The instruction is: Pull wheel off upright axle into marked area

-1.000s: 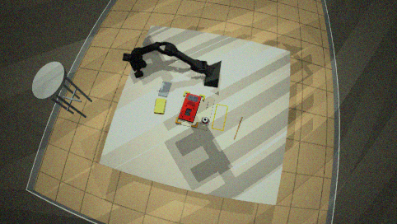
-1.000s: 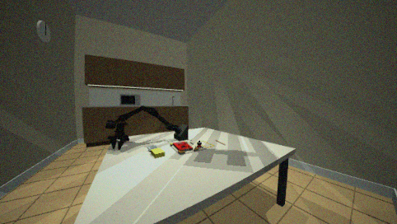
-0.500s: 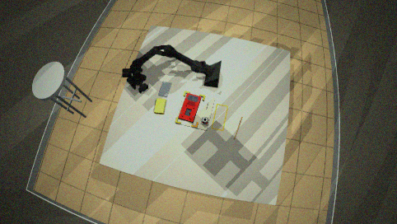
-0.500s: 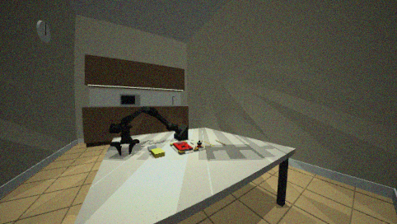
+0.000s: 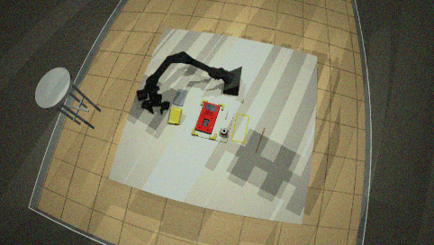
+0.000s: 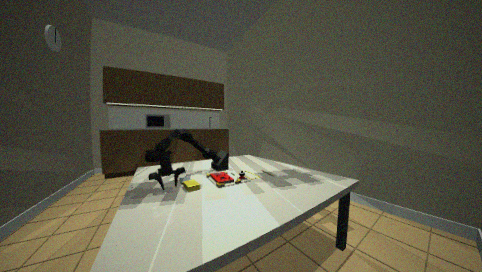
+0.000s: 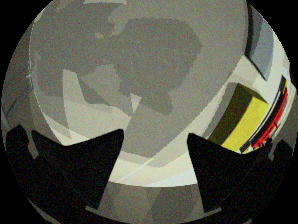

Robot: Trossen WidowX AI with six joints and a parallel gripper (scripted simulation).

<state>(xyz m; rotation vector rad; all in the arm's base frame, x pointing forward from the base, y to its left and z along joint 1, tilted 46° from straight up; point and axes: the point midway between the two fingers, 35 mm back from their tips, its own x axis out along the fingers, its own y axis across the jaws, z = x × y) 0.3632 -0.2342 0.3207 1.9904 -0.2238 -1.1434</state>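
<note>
Pincer (image 5: 156, 112) (image 6: 170, 187) (image 7: 156, 136) is hanging partly released, fingers parted around nothing, beyond the yellow block (image 5: 175, 116) (image 6: 191, 185) (image 7: 245, 122). Wheel (image 5: 224, 131) (image 6: 242, 174) is apparently sitting on its axle beside the red panel (image 5: 207, 118) (image 6: 221, 178) (image 7: 274, 123). I am judging this the approach; reaching across comes next.
</note>
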